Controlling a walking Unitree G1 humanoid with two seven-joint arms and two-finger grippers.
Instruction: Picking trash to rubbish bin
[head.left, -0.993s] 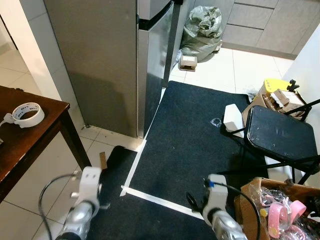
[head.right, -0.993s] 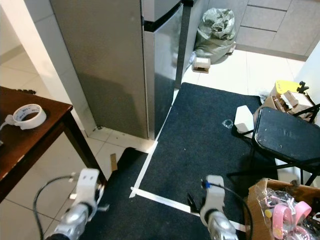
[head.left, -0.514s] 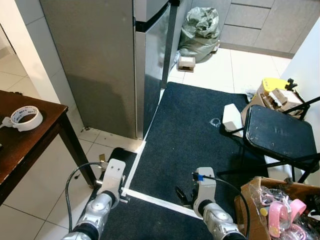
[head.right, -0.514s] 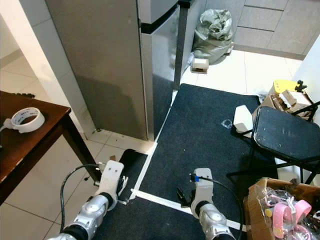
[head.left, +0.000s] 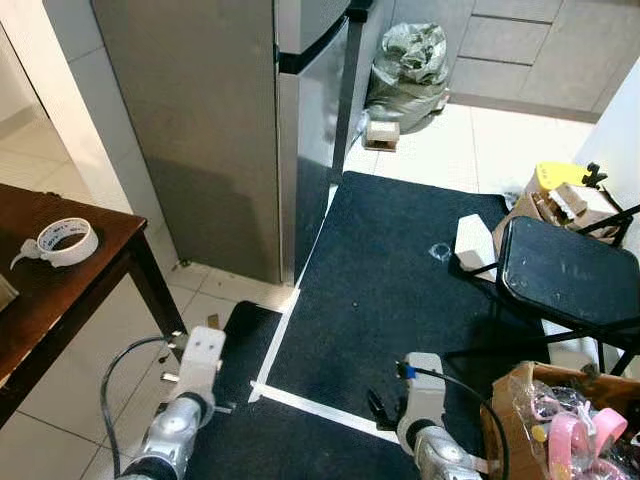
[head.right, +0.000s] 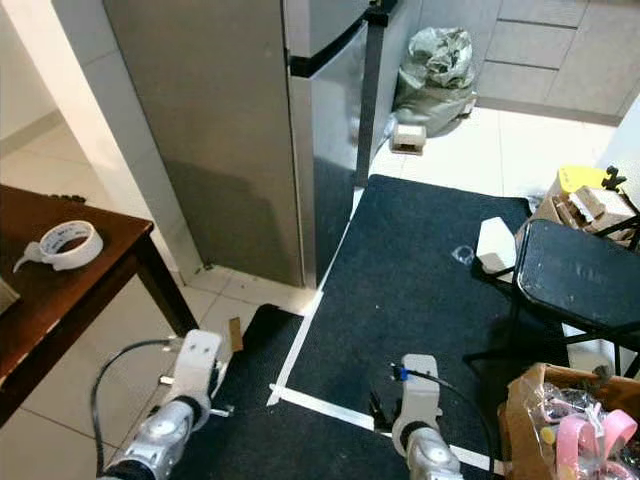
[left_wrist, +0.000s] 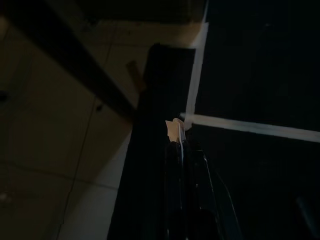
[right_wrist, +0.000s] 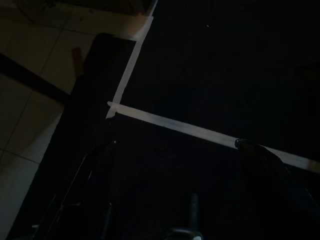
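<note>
Left pincer (left_wrist: 181, 131) clenched on a small white scrap (left_wrist: 174, 129), low over the dark mat (head.left: 400, 270). Right pincer (right_wrist: 175, 165) released, hanging above the white tape line (right_wrist: 200, 131). Ahead: fridge (head.left: 230, 120), grey rubbish bag (head.left: 405, 65), small box (head.left: 382, 132). Rightward: black chair (head.left: 565, 275). Leftward: counter (head.left: 60, 290) carrying tape roll (head.left: 65, 240).

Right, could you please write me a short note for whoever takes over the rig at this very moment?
Left claw: low over the dark mat, shut on what looks like a small pale scrap.
Right claw: open, holding nothing, low over the mat.
Trash on the floor: brown scrap on the tiles by the table leg, clear wrapper on the mat, small box beside the grey bag.
Done: one scrap apparently picked.
Left: find the bin, drop it, then collect the rest.
</note>
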